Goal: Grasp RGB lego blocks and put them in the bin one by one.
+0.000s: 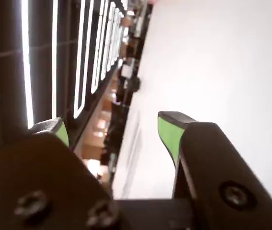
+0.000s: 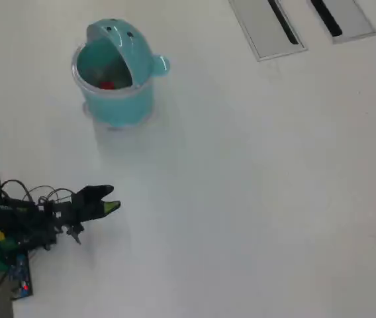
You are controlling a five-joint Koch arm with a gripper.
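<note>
In the overhead view the light teal bin [image 2: 118, 109] stands at the table's upper left, its domed lid [image 2: 123, 43] flipped up. A small red lego block [image 2: 106, 84] lies inside it. My gripper [image 2: 110, 200] rests low at the left edge, well below the bin and apart from it, pointing right. The wrist view shows my gripper [image 1: 113, 122] open, its green-padded fingers [image 1: 168, 134] spread wide with nothing between them. That view looks out past the white table and catches neither bin nor block.
Two flat grey slotted panels [image 2: 267, 26] [image 2: 343, 16] sit in the table at the upper right. The arm's base with its cables and boards [image 2: 16, 228] lies on the table's left edge. Bright window strips [image 1: 83, 52] fill the wrist view's left.
</note>
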